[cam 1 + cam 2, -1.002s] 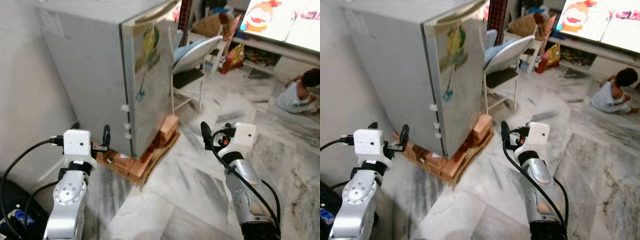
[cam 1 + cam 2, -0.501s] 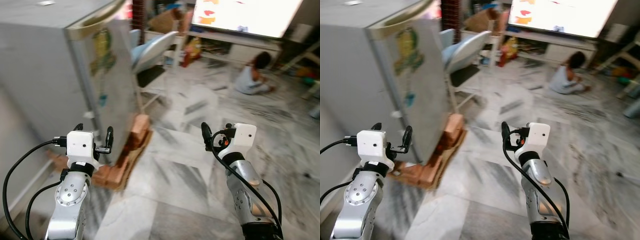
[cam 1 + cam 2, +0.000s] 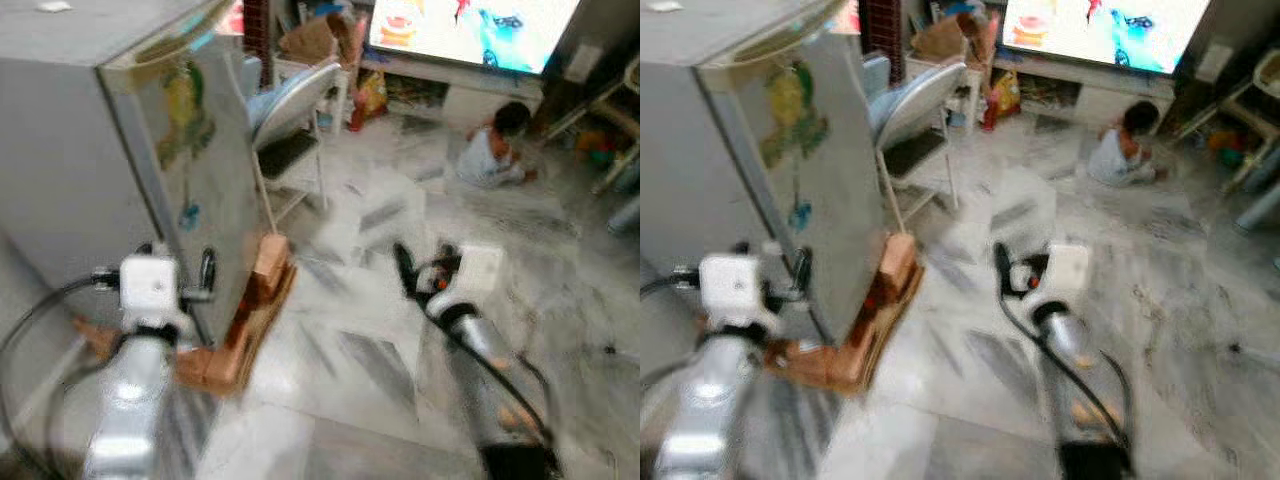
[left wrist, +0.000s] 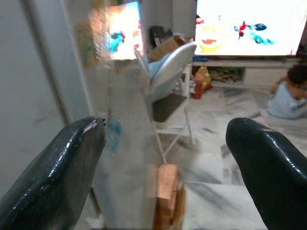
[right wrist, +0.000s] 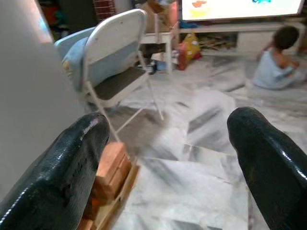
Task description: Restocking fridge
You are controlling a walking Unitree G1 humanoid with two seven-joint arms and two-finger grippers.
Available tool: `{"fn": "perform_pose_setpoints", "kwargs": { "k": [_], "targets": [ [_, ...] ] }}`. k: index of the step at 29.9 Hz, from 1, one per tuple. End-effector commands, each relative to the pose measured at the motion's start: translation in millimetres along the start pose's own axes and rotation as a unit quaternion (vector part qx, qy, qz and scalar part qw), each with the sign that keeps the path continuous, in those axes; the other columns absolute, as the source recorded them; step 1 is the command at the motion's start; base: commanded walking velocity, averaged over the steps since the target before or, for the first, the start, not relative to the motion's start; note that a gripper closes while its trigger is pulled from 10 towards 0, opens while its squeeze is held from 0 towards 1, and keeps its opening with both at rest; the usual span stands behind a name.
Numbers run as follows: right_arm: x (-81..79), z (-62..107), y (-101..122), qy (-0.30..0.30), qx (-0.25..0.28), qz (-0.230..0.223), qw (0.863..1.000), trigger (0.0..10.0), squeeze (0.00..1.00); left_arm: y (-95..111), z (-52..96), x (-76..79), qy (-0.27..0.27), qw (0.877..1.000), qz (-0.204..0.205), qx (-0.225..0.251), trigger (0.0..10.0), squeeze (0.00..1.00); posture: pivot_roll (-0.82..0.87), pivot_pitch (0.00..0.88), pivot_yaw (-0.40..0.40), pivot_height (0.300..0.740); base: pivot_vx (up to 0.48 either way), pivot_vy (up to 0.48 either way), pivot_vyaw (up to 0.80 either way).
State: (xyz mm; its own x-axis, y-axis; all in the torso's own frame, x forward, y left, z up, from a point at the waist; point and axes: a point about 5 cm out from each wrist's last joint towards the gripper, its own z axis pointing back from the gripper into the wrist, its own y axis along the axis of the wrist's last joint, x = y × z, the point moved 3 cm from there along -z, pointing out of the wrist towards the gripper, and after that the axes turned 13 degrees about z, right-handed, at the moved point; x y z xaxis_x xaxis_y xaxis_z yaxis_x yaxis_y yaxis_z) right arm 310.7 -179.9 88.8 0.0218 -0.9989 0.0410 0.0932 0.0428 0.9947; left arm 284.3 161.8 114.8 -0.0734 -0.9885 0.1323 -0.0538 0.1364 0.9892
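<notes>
A small grey fridge (image 3: 75, 170) stands at the left, raised on bricks, its door (image 3: 200, 140) carrying faded stickers and looking closed. My left gripper (image 3: 178, 262) hangs in the air just before the door's lower corner, open and empty; in the left wrist view (image 4: 165, 129) the door's edge sits between its fingers (image 4: 57, 172). My right gripper (image 3: 425, 265) is open and empty over the marble floor right of the fridge, and the right wrist view (image 5: 168, 122) looks past its fingers at a chair. The head views are blurred.
Orange bricks on cardboard (image 3: 262, 275) stick out under the fridge. A grey folding chair (image 3: 295, 100) stands just behind it. A person (image 3: 495, 150) sits on the floor at the back, before a lit television (image 3: 470, 30). Marble floor (image 3: 360, 360) lies open ahead.
The whole picture has shifted and blurred, so the camera has turned to the right. Both arms keep the same raised pose, with their fingers still apart.
</notes>
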Motion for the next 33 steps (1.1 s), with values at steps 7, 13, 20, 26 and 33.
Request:
{"fn": "perform_pose_setpoints", "kwargs": {
  "k": [7,13,20,26,33],
  "targets": [
    [-13.1,-4.3,9,0.016,0.016,-0.002,1.000,10.0,0.00,6,0.9,-8.7,0.008,1.000,-0.006,0.007,10.0,0.00,0.09,0.006,-0.053,0.740,0.181,0.272,0.00],
    [-13.0,-4.5,9,0.016,0.015,-0.001,1.000,10.0,0.00,4,0.9,-4.4,-0.002,1.000,-0.003,0.000,10.0,0.00,0.09,0.009,-0.055,0.740,0.000,0.000,0.00],
    [-14.9,-3.9,7,0.018,0.008,-0.001,1.000,10.0,0.00,7,-4.4,-6.3,-0.015,1.000,-0.022,-0.002,10.0,0.00,0.09,0.012,-0.058,0.740,0.000,0.000,-0.46],
    [-14.3,-3.4,7,0.017,0.008,0.001,1.000,10.0,0.00,10,-7.3,-12.9,-0.011,1.000,-0.021,-0.002,10.0,0.00,0.08,0.016,-0.059,0.740,0.000,0.000,-0.80],
    [-15.0,0.9,4,0.020,0.002,0.001,1.000,10.0,0.00,15,-18.0,-43.0,0.054,0.997,-0.058,0.001,10.0,0.00,0.08,0.031,-0.067,0.740,0.000,0.000,-0.57]
  ]
}}
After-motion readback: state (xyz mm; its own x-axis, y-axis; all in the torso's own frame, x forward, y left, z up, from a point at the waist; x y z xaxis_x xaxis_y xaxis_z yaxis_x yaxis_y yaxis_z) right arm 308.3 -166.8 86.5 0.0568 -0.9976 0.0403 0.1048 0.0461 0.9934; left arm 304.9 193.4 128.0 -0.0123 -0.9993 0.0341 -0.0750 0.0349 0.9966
